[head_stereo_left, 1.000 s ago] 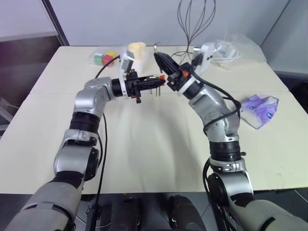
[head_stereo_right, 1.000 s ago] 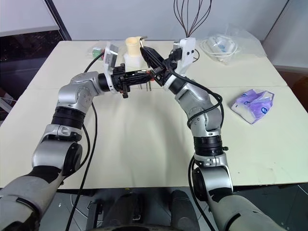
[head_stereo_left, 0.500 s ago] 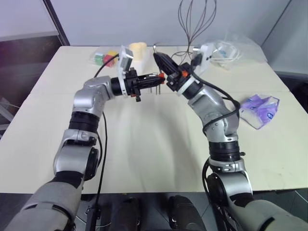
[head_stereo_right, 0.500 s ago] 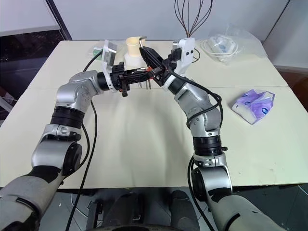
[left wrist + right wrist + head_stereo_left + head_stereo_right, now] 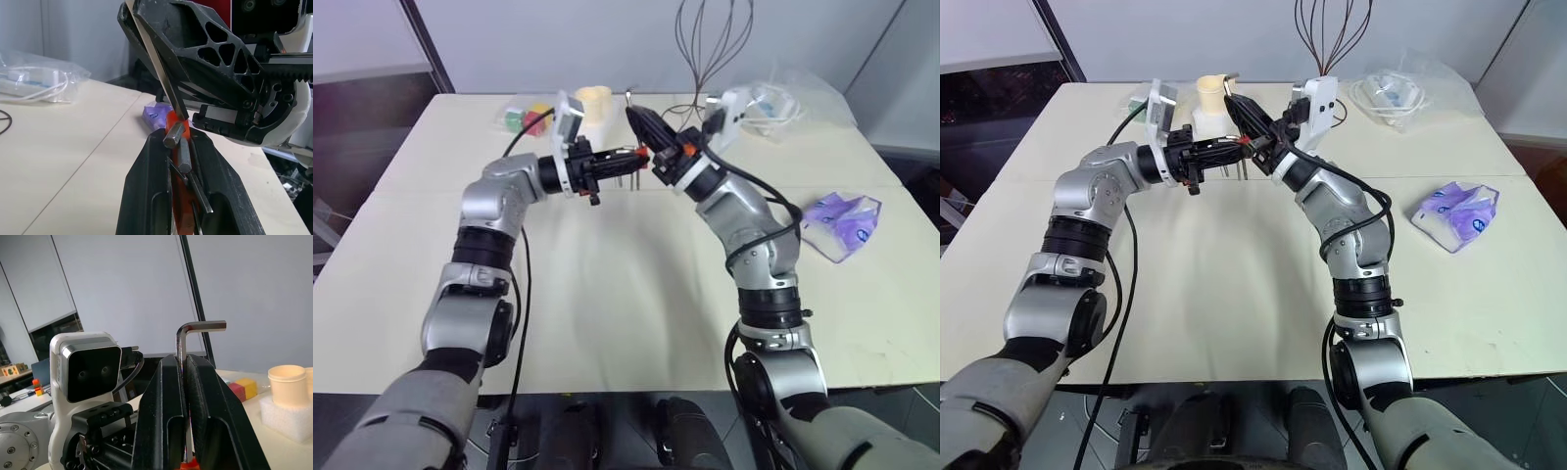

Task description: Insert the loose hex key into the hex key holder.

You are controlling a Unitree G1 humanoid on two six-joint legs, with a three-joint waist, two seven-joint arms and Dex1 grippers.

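A: Where is the loose hex key (image 5: pixel 184 340)?
B: Pinched upright in the right gripper (image 5: pixel 185 363), its fingers pressed tight on the long leg; the short bent leg sticks out sideways above the fingertips.

A: And the hex key holder (image 5: pixel 177 131)?
B: The left gripper (image 5: pixel 178 142) is clamped on it. The red-orange block sits between its two black fingers, with dark metal keys (image 5: pixel 182 151) poking out along them.

A: How do the two grippers stand?
B: They meet in the air above the far middle of the tabletop (image 5: pixel 607 284), tips just beside each other. The loose key's lower end comes down right at the holder's orange tip; whether it has entered, I cannot tell.

A: Anything else on the table?
B: Coloured blocks (image 5: pixel 527 117) and a cream cup (image 5: pixel 593 101) near the far edge, a purple packet (image 5: pixel 842 221) by the right edge.
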